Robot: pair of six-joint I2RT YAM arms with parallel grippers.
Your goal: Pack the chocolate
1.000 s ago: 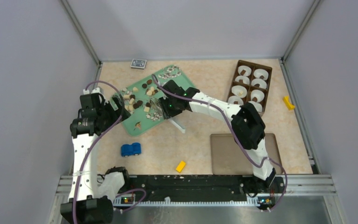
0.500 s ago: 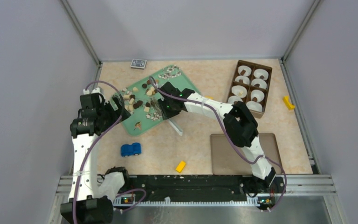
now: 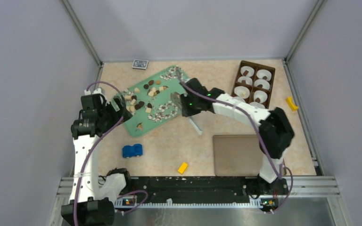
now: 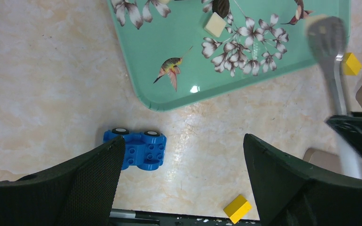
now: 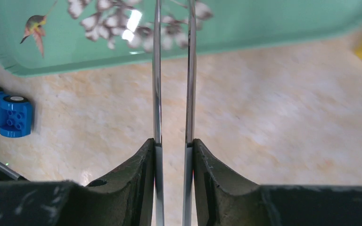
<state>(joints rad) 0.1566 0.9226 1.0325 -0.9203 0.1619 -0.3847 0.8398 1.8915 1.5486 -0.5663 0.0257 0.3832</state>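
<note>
Right tool (image 5: 173,143) is clenched on a pair of metal tweezers (image 5: 157,70). Both blades are pinched between its fingers and reach toward 12 o'clock in the wrist view, past the tray's near rim. Their tips run off the frame, so I cannot tell whether they carry a piece. The chocolate (image 3: 140,104), in dark, light brown and cream bits, lies scattered on the green flowered tray (image 4: 160,33) at 10 o'clock on the tabletop (image 3: 169,147). The right tool hangs at the tray's 3 o'clock edge. The left tool (image 4: 183,141) is released, jaws wide, at the tray's 9 o'clock side. A brown box (image 3: 257,65) of white paper cups sits at 2 o'clock, well apart from the tray. A blue toy car (image 4: 139,148) lies at 7 o'clock, a yellow block (image 4: 237,208) at 6 o'clock and a brown panel (image 3: 238,155) at 5 o'clock.
</note>
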